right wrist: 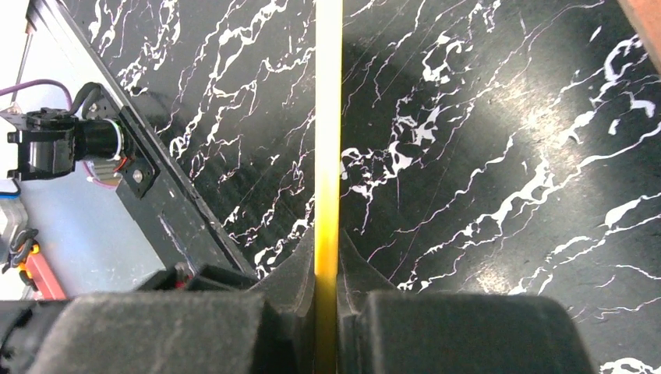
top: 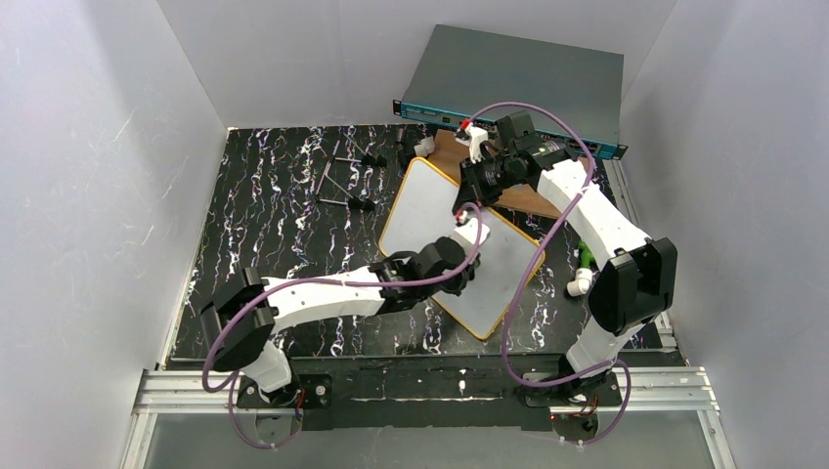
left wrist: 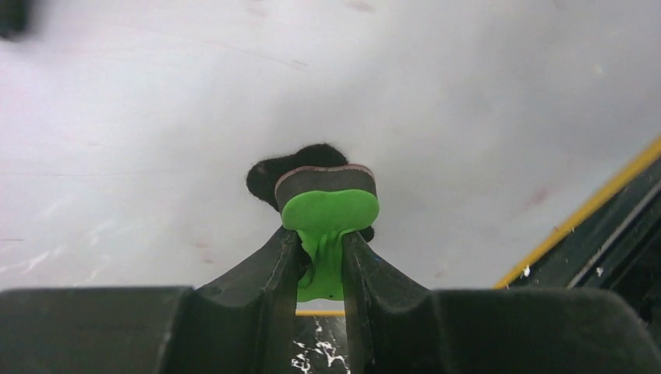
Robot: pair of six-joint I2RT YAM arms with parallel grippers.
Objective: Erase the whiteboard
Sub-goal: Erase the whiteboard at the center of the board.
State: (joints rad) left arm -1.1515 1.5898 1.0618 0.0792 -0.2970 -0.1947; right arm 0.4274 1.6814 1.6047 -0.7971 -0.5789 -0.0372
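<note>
left gripper (left wrist: 321, 243) is clamped on the green handle of an eraser (left wrist: 327, 195), felt flat on the whiteboard (top: 430, 210); the whiteboard is held tilted above the table (top: 274, 215), its far corner over a wooden board (top: 533, 200); right gripper (right wrist: 327, 261) is pinched shut on the yellow frame (right wrist: 328, 117) at the far edge, steadying it; wiping looks to be the step in hand; only faint pink smudges (left wrist: 538, 196) show; next, sweep the felt over them with even pressure while the right grip holds
</note>
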